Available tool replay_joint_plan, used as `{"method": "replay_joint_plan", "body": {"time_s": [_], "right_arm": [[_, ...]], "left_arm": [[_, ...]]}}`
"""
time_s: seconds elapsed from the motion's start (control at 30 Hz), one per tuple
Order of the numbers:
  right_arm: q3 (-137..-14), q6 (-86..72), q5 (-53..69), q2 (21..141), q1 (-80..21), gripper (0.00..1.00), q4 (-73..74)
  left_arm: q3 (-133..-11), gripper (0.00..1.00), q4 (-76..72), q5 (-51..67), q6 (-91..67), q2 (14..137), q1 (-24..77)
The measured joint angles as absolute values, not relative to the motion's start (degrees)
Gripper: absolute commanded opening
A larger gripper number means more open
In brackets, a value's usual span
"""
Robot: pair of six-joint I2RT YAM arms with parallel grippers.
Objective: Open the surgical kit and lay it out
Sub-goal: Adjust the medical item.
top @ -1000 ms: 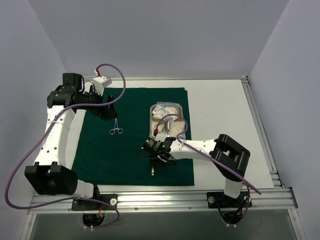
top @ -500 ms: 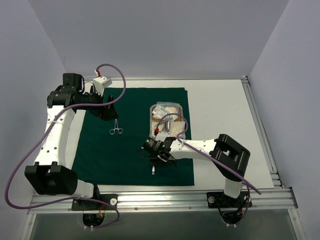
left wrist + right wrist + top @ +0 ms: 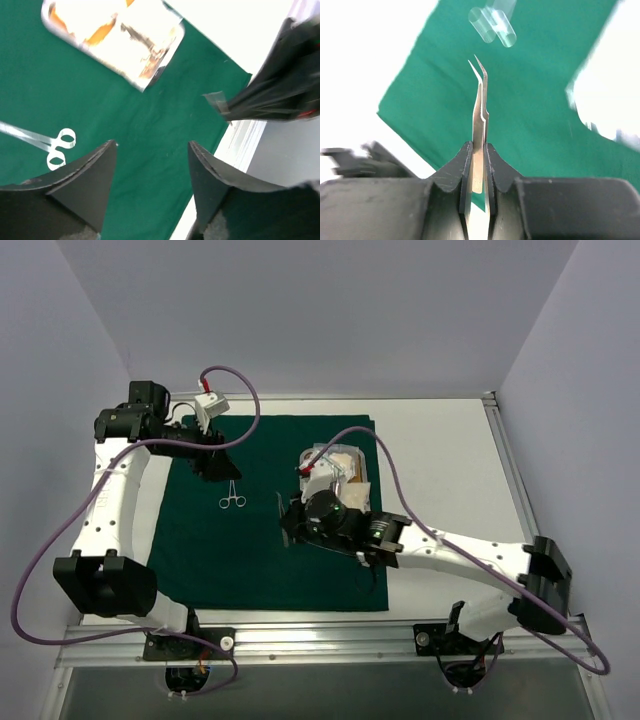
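Observation:
The dark green drape (image 3: 250, 560) lies spread flat on the table. The steel tray (image 3: 338, 448) with white gauze and clear packets sits at its right side, partly hidden by my right arm. A silver ring-handled clamp (image 3: 232, 500) lies on the drape's left half. My right gripper (image 3: 289, 519) hovers over the middle of the drape, shut on thin tweezers (image 3: 480, 100) whose tips point away from it. My left gripper (image 3: 215, 466) is open and empty just beyond the clamp. In the left wrist view the clamp's rings (image 3: 60, 148) and the tray (image 3: 112, 37) show.
The white table (image 3: 440, 460) extends right of the drape. A metal rail (image 3: 520, 490) runs along the right edge and another along the front. Grey walls close in the back and sides. A purple cable (image 3: 390, 470) loops above the tray.
My right arm has risen and stretched out from its folded pose, taking the tweezers off the front of the drape. My left arm has shifted slightly.

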State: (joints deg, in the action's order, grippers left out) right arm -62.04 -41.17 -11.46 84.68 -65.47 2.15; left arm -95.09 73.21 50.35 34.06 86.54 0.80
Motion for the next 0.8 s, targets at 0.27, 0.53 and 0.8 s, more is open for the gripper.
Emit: {"method": "replay_joint_plan", "body": {"time_s": [0.27, 0.53, 0.8], "right_arm": [[-60.75, -17.12, -8.21, 68.2, -64.79, 0.0, -17.08], [-60.75, -7.01, 1.34, 66.94, -62.85, 0.0, -19.46], [-62.83, -2.5, 9.28, 66.39, -59.51, 0.0, -19.03]], "left_arm": [[-103.04, 0.64, 76.2, 62.52, 42.09, 87.11, 2.31], [-108.81, 0.75, 76.49, 74.22, 49.95, 85.89, 4.84], [-108.81, 0.73, 76.73, 77.78, 49.36, 83.57, 13.21]]}}
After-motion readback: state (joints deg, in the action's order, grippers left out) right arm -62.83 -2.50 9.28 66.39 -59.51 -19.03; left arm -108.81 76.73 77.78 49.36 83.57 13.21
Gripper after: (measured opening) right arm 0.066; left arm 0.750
